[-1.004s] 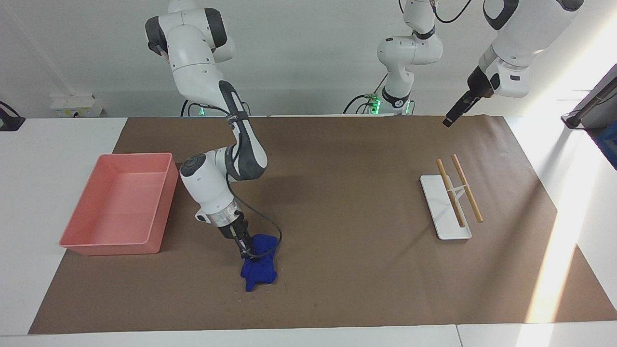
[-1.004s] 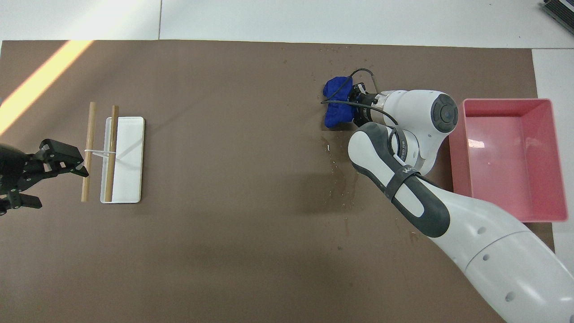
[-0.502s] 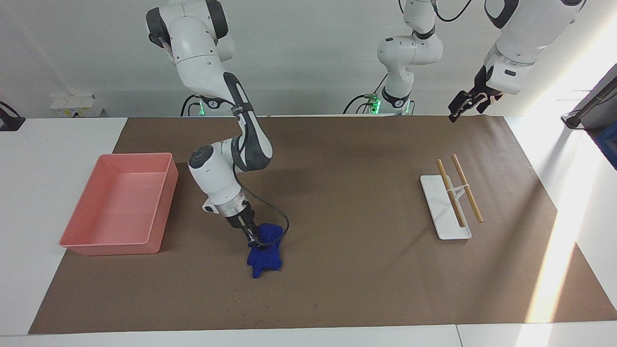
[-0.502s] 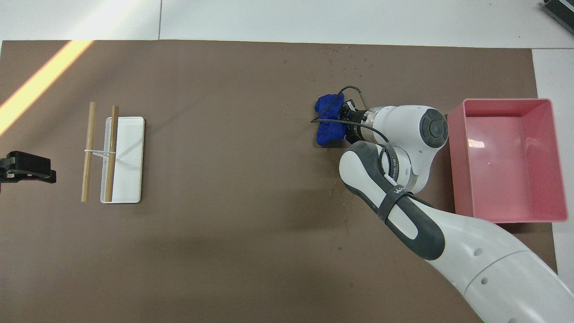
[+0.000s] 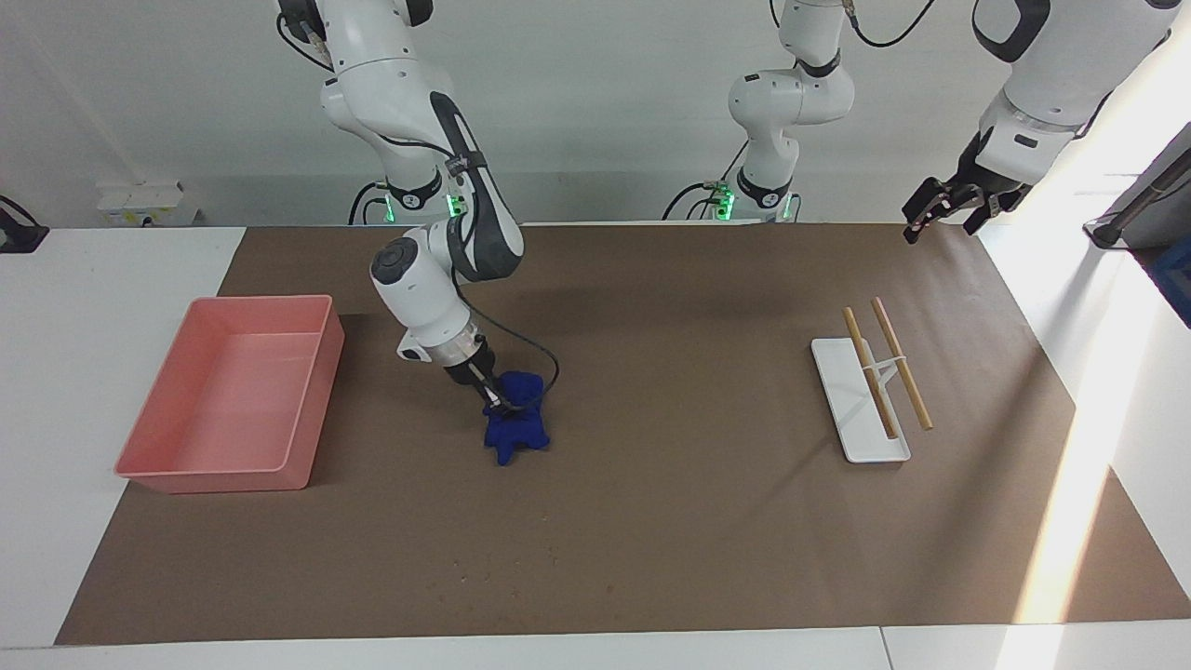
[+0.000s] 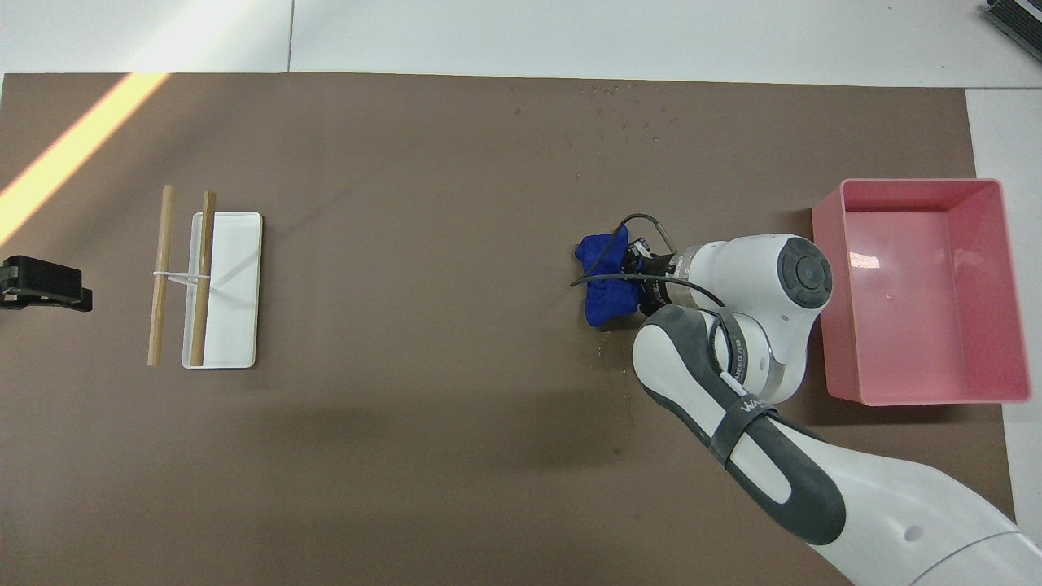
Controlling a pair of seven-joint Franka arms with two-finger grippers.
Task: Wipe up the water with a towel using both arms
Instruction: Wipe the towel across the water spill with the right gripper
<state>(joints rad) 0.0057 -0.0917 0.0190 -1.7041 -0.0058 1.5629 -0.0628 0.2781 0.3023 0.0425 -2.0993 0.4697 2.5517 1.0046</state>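
The deep-blue towel (image 5: 516, 430) lies bunched on the brown mat, beside the pink tray; it also shows in the overhead view (image 6: 604, 285). My right gripper (image 5: 493, 402) is shut on the towel's nearer part and presses it on the mat, seen from above (image 6: 639, 277). The water shows as tiny pale specks (image 5: 502, 566) near the mat's edge farthest from the robots, also in the overhead view (image 6: 627, 106), with a few specks (image 6: 602, 350) next to the towel. My left gripper (image 5: 942, 212) hangs open and empty above the mat's corner at the left arm's end; it also shows in the overhead view (image 6: 42, 285).
A pink tray (image 5: 260, 300) stands at the right arm's end of the mat, also in the overhead view (image 6: 920, 182). A white flat holder (image 5: 837, 381) with two wooden sticks (image 5: 903, 368) tied across it lies toward the left arm's end, also in the overhead view (image 6: 240, 277).
My right gripper has dragged the towel over the mat toward the robots, away from the specks at the mat's edge. My left gripper has swung outward toward the left arm's end.
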